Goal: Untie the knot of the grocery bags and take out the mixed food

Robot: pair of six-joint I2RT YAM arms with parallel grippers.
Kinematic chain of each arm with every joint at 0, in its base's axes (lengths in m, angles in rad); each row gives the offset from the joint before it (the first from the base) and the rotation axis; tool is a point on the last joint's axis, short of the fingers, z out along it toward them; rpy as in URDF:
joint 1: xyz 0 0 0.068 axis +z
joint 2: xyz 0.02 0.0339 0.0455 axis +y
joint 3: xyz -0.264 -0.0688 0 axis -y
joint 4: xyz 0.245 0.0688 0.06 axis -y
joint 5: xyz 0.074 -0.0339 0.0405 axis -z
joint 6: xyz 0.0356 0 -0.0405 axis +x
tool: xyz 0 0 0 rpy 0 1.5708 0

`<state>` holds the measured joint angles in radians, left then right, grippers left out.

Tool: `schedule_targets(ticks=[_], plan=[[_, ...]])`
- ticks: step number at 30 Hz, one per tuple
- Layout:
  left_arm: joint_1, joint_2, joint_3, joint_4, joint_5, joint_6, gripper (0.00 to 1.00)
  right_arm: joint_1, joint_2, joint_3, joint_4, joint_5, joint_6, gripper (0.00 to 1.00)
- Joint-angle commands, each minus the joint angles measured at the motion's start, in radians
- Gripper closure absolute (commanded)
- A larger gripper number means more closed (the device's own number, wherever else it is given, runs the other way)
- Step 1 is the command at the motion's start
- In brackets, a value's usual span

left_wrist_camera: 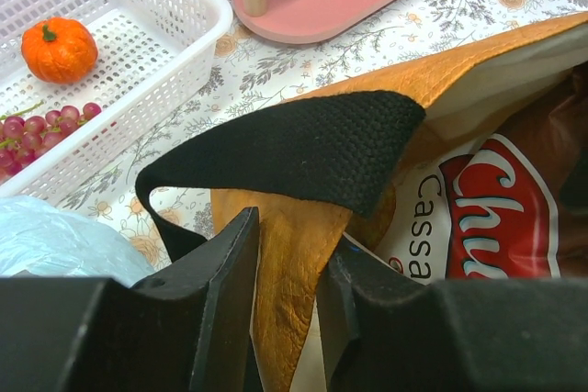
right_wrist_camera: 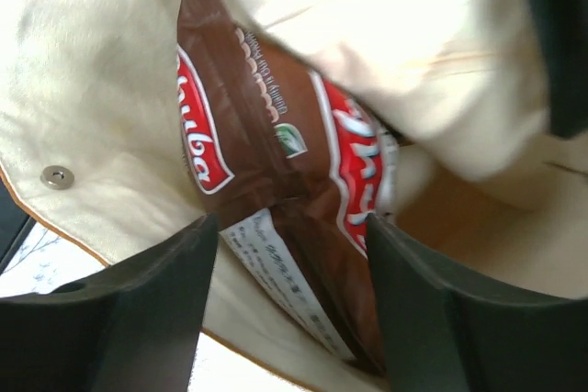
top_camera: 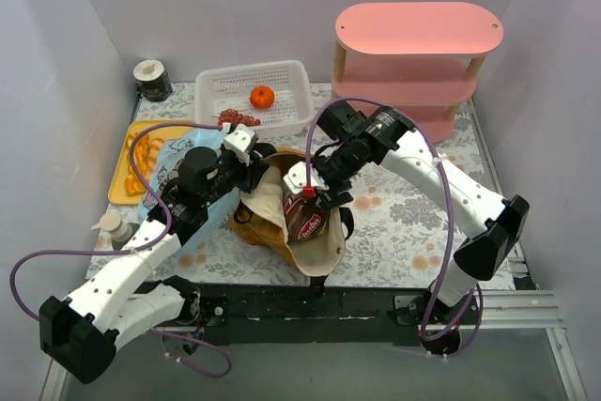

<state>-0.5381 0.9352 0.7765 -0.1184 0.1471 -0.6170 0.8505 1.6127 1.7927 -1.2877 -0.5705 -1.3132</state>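
While left fingers [left_wrist_camera: 220, 300] hold: narrowly parted, clamped on the tote [left_wrist_camera: 285, 254] rim, beneath its black strap [left_wrist_camera: 303, 149].
Right fingers [right_wrist_camera: 156, 319]: wide apart inside the tote's mouth, straddling the snack packet [right_wrist_camera: 285, 172]; whether they press it I cannot tell.
Packet axis: lengthwise between those fingers; right arm [top_camera: 441, 176] nearer.
Hidden: tote's depths, under cream lining [right_wrist_camera: 110, 89].

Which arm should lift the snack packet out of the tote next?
Right. The right end effector straddles the packet inside the tote; the left end effector pinches the tote's rim.
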Motion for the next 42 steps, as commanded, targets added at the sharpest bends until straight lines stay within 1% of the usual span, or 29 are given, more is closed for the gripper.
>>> schedule_targets(ticks=[1,2,3,4,6,7,8,11,12,13,14,15,16,17,18,20,22,23,24,26,27,29,30,34,35,37,39,42], plan=[[0.0,0.002,0.001,0.011,0.017,0.002,0.71,-0.004,0.045,-0.023,-0.009,0.004,0.018,0.31],[0.0,0.004,0.004,0.013,0.017,0.003,0.71,-0.004,0.053,-0.019,0.001,0.006,0.029,0.35],[0.0,0.002,0.003,0.013,0.019,0.003,0.71,-0.004,0.058,-0.018,0.055,0.024,0.075,0.39],[0.0,0.002,0.004,0.013,0.017,0.003,0.71,-0.004,0.059,-0.022,0.083,0.038,0.1,0.52],[0.0,0.004,0.003,0.011,0.019,0.002,0.71,-0.004,0.059,-0.018,0.119,0.084,0.114,0.75],[0.0,0.007,0.004,0.01,0.017,0.003,0.71,-0.002,0.059,0.005,0.114,0.099,0.105,0.95],[0.0,0.005,0.006,0.008,0.019,0.002,0.71,-0.002,0.058,0.016,0.11,0.112,0.091,0.99],[0.0,0.011,0.009,0.008,0.022,0.003,0.71,-0.004,0.017,0.057,0.085,0.13,0.029,0.99],[0.0,0.014,0.007,0.008,0.02,0.003,0.71,-0.005,-0.04,0.057,0.112,0.118,0.029,0.99],[0.0,0.014,0.003,0.011,0.02,0.002,0.71,-0.005,-0.078,0.047,0.214,0.11,0.055,0.99],[0.0,0.014,0.0,0.013,0.02,0.003,0.71,-0.004,-0.123,-0.019,0.307,0.103,0.086,0.99],[-0.002,0.016,-0.003,0.011,0.017,0.002,0.71,-0.005,-0.225,-0.056,0.391,0.092,0.11,0.99],[0.0,0.014,-0.009,0.011,0.016,0.002,0.71,-0.005,-0.281,-0.112,0.481,0.087,0.139,0.99],[0.0,0.016,-0.011,0.011,0.013,0.002,0.71,-0.002,-0.334,-0.222,0.698,0.084,0.187,0.99],[0.0,0.014,-0.011,0.01,0.009,0.002,0.71,-0.004,-0.434,-0.284,0.796,0.086,0.204,0.99],[0.0,0.017,-0.014,0.006,0.006,0.0,0.71,-0.005,-0.505,-0.364,1.041,0.096,0.251,0.99],[0.0,0.019,-0.02,0.01,0.005,0.0,0.71,-0.004,-0.525,-0.371,1.132,0.154,0.314,0.99],[-0.002,0.017,-0.026,0.01,0.002,-0.007,0.71,-0.005,-0.516,-0.348,1.186,0.193,0.398,0.99],[0.0,0.019,-0.026,0.005,-0.001,-0.007,0.71,-0.005,-0.489,-0.293,1.205,0.278,0.431,0.99],[0.0,0.02,-0.025,-0.006,-0.003,-0.013,0.71,-0.017,-0.464,-0.236,1.229,0.357,0.475,0.99],[0.0,0.022,-0.022,-0.01,-0.006,-0.016,0.71,-0.024,-0.45,-0.195,1.248,0.372,0.483,0.99],[0.0,0.024,-0.026,-0.018,-0.012,-0.016,0.71,-0.036,-0.445,-0.178,1.272,0.417,0.467,0.99],[0.0,0.024,-0.029,-0.018,-0.015,-0.023,0.71,-0.039,-0.448,-0.171,1.277,0.437,0.433,0.99],[0.0,0.02,-0.039,-0.012,-0.006,-0.04,0.71,-0.079,-0.467,-0.179,1.326,0.553,0.396,0.99],[0.0,0.02,-0.037,-0.012,-0.003,-0.041,0.71,-0.12,-0.474,-0.185,1.325,0.566,0.4,0.99],[0.0,0.025,-0.034,-0.015,-0.001,-0.043,0.71,-0.163,-0.499,-0.194,1.289,0.566,0.411,0.99],[0.0,0.027,-0.031,-0.015,-0.001,-0.041,0.71,-0.209,-0.525,-0.211,1.248,0.641,0.411,0.99],[0.0,0.028,-0.032,-0.013,0.003,-0.047,0.71,-0.281,-0.566,-0.248,1.217,0.681,0.433,0.99]])
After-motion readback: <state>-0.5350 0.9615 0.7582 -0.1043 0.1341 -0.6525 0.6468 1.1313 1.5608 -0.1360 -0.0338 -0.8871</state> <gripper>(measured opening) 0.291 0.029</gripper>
